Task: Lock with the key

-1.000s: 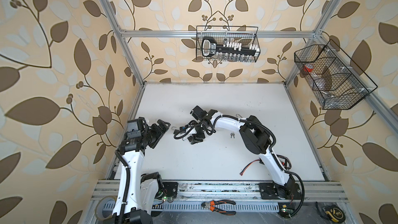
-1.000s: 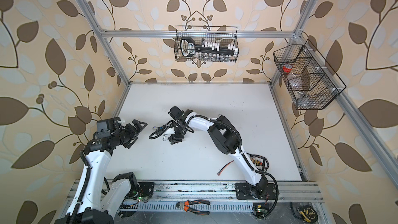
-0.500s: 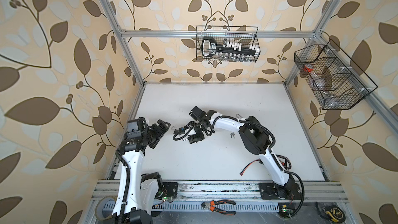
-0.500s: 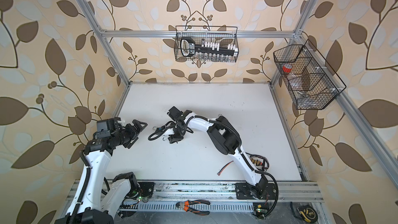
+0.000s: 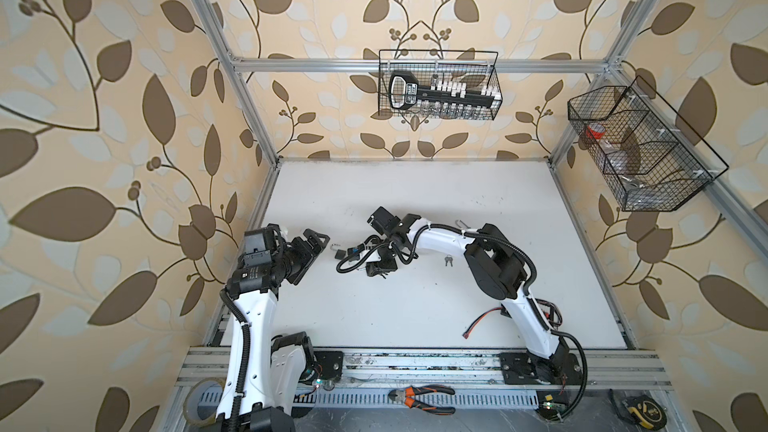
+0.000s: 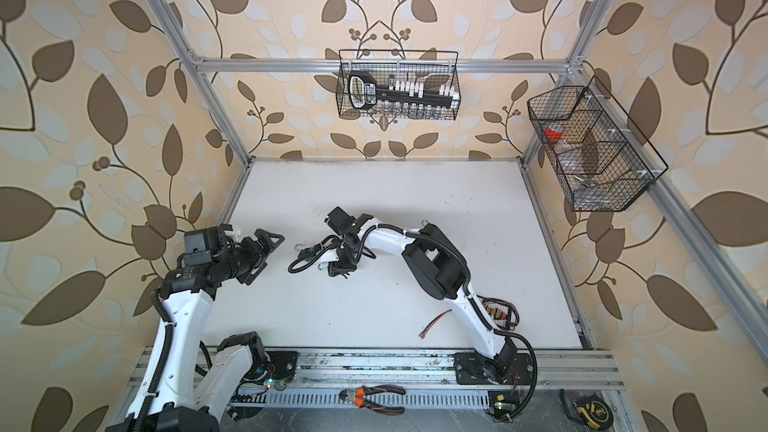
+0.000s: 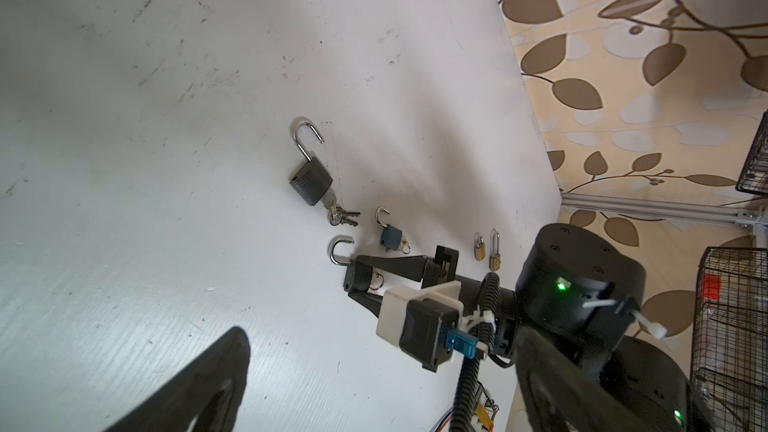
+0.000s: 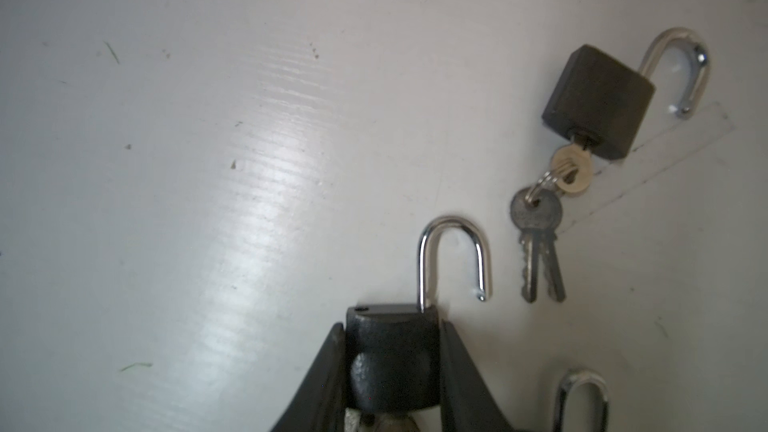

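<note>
Right jaws pinch the body of a small black padlock (image 8: 392,338) from both sides as it lies on the white counter (image 5: 415,201), left of the middle and between the two arms. Its shackle (image 8: 453,223) stands open, the free end clear of the body. Just beside that shackle, not touching it, lie the hanging keys (image 8: 536,211) of a larger dark padlock (image 8: 598,97). This one is also unlatched, with a key (image 8: 571,168) in its base. A blue padlock (image 7: 390,238) and two brass padlocks (image 7: 479,252) lie near. Left jaws are spread wide and hang near the counter's left edge, holding nothing and well apart from the locks. Bare counter runs broad to the far edge.
</note>
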Action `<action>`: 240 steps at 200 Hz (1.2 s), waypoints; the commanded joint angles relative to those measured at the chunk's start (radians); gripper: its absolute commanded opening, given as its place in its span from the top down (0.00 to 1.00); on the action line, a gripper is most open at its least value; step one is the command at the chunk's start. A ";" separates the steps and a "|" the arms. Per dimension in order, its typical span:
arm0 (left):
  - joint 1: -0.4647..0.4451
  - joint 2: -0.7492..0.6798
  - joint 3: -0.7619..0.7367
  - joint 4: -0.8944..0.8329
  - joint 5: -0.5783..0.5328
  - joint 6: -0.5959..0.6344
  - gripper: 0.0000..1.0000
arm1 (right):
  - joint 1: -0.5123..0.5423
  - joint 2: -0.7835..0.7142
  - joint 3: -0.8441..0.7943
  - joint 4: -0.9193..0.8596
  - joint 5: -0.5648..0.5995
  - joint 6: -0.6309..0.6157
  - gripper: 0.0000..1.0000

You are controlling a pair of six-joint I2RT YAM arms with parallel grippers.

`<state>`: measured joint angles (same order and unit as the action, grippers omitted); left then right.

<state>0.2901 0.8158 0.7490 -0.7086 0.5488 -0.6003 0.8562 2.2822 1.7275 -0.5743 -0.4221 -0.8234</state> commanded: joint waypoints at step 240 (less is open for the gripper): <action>-0.687 0.163 0.223 0.387 -0.055 0.080 0.01 | -0.343 -1.331 -1.039 0.541 0.075 1.034 1.00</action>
<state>-0.3820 0.9916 0.9310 -0.4362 0.4225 -0.5930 0.6006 0.9688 0.6971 -0.0208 -0.1825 0.1761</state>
